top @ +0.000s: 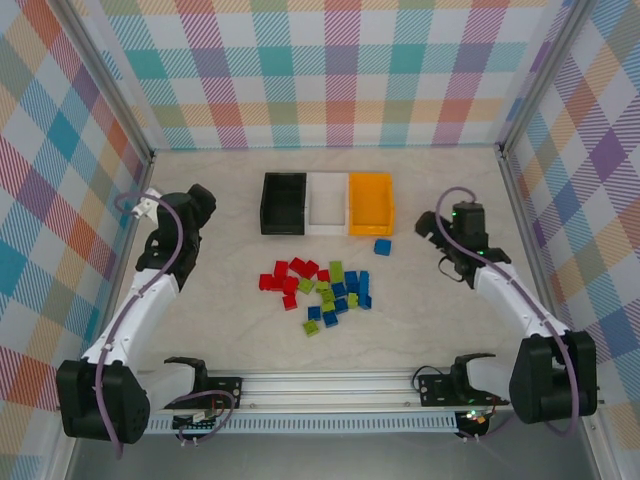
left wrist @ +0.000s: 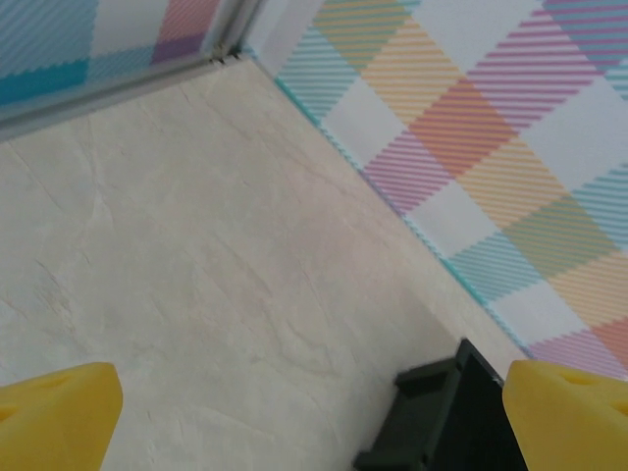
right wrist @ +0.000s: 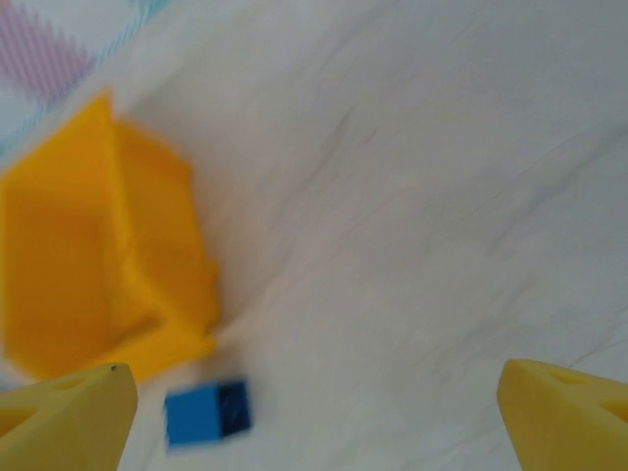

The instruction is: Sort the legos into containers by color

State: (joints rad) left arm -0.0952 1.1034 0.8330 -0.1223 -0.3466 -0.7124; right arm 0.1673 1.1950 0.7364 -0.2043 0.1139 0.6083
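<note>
Three containers stand side by side at the back of the table: black [top: 283, 203], white [top: 328, 203] and orange-yellow [top: 371, 203]. Several red, lime green and blue legos [top: 320, 288] lie heaped in front of them. A lone blue lego [top: 382, 246] rests just before the orange-yellow bin, blurred in the right wrist view [right wrist: 206, 414] beside that bin [right wrist: 98, 245]. My left gripper [top: 203, 205] hovers left of the black bin [left wrist: 442, 417], open [left wrist: 314, 432] and holding nothing. To the right of the orange-yellow bin, my right gripper [top: 431, 227] is open [right wrist: 314, 422] over bare table.
Plaid walls enclose the table on the left, back and right. A metal rail [top: 330, 385] runs along the near edge between the arm bases. Bare tabletop lies to either side of the pile and behind the bins.
</note>
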